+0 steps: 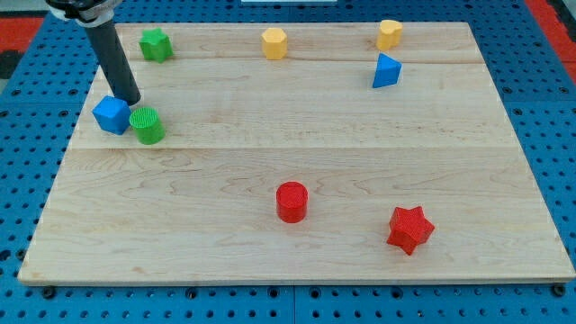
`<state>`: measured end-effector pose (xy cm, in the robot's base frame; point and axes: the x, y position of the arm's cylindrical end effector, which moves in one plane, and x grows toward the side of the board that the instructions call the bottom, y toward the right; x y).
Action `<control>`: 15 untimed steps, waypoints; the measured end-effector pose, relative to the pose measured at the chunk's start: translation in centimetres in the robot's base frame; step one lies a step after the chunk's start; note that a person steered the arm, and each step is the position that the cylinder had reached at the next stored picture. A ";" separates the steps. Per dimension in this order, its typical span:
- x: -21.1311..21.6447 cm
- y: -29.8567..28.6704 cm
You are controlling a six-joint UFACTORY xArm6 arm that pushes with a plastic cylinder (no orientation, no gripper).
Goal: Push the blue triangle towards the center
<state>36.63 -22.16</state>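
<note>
Near, lower right: red star (410, 229) and red cylinder (292, 201). No claw is fitted, so no grasp state applies. My tip (131, 101) sits at left, just beside the blue cube (112, 115) and green cylinder (147, 125). Far, upper right: blue triangle (386, 71), probably light, rigid and free-sliding. Contact its upper-right face and push toward the lower left.

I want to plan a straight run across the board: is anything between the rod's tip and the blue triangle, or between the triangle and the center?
My tip sits at the view's left, touching the blue cube beside the green cylinder. No block lies between it and the blue triangle, or between the triangle and the center.
</note>
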 end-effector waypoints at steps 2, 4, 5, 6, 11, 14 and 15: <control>-1.8 15.8; -7.7 29.8; -10.1 32.8; -4.6 35.2; -5.1 39.0; 0.4 40.7; 1.9 37.2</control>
<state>38.57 15.02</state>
